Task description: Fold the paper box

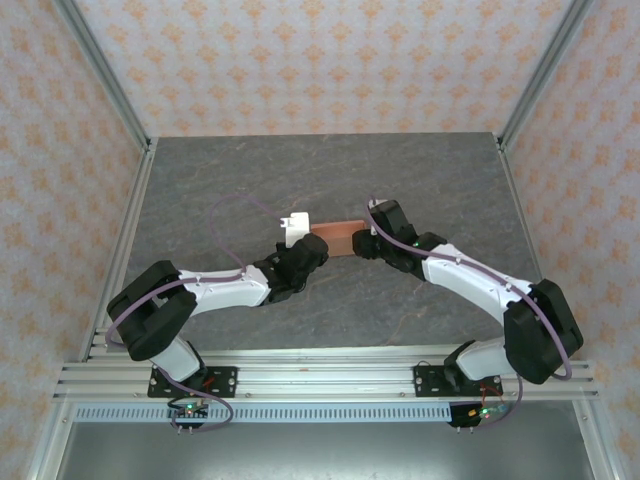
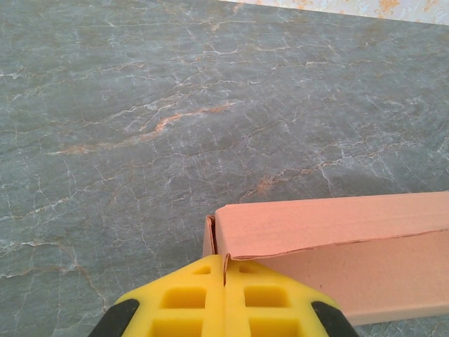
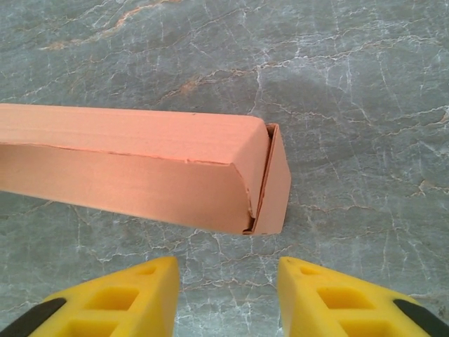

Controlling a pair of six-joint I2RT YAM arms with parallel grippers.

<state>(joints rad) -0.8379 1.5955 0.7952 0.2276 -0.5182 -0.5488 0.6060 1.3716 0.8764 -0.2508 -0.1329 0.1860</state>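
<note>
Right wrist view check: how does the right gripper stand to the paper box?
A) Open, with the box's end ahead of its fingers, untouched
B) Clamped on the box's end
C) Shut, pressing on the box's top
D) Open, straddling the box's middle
A: the right gripper has its fingers apart with bare table between them, and the paper box lies beyond the fingertips, untouched.
</note>
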